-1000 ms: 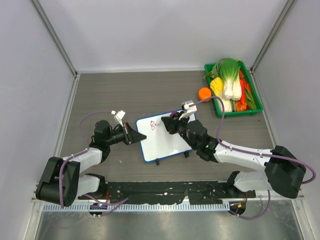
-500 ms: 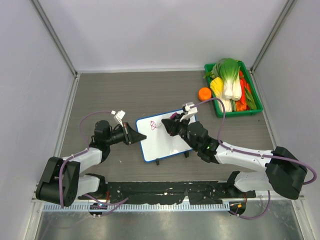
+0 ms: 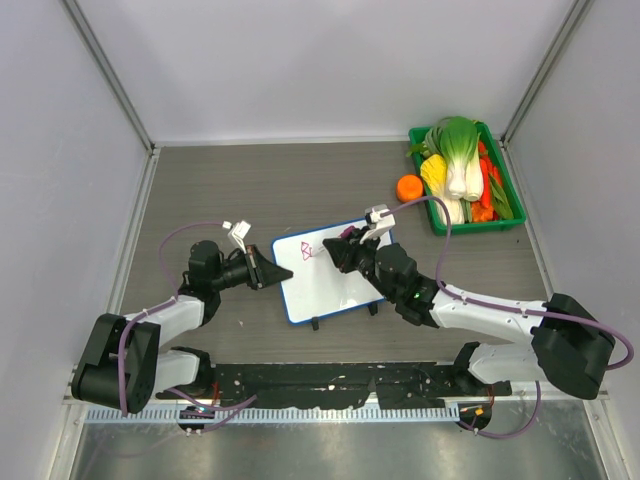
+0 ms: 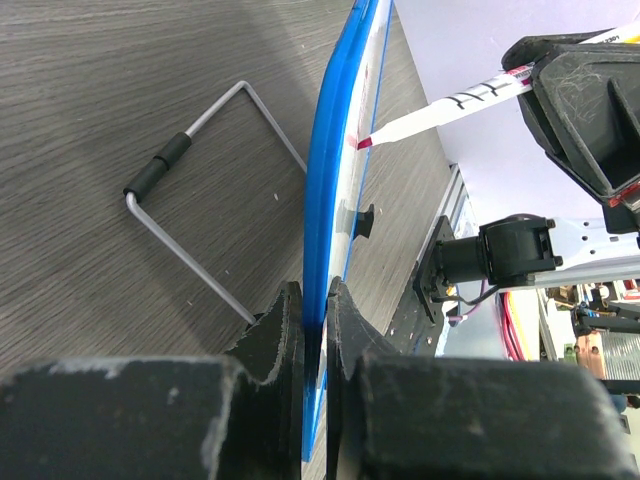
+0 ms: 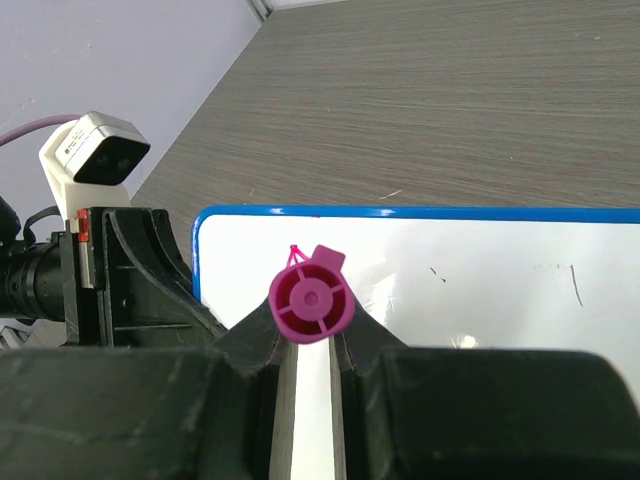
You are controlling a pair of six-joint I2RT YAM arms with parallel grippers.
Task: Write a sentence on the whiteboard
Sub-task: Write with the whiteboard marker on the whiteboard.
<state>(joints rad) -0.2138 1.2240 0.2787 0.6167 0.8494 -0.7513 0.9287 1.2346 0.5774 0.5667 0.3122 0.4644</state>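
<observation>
Whiteboard (image 3: 330, 280) sits mid-bench (image 3: 300, 180) between the two arms, tilted up on a wire stand (image 4: 190, 210). The left fingers (image 4: 275, 325) are clenched on its blue side edge, apparently to brace it against the pen's push. The right fingers (image 5: 250, 335) grasp a pink marker (image 5: 311, 298), its tip at the board's upper left, where the sentence (image 3: 307, 250) begins: a few pink strokes, perhaps a "B". Black print on the marker's barrel is too small to read.

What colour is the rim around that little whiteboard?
Blue. The whiteboard is seen edge-on in the left wrist view, where its rim shows best.
</observation>
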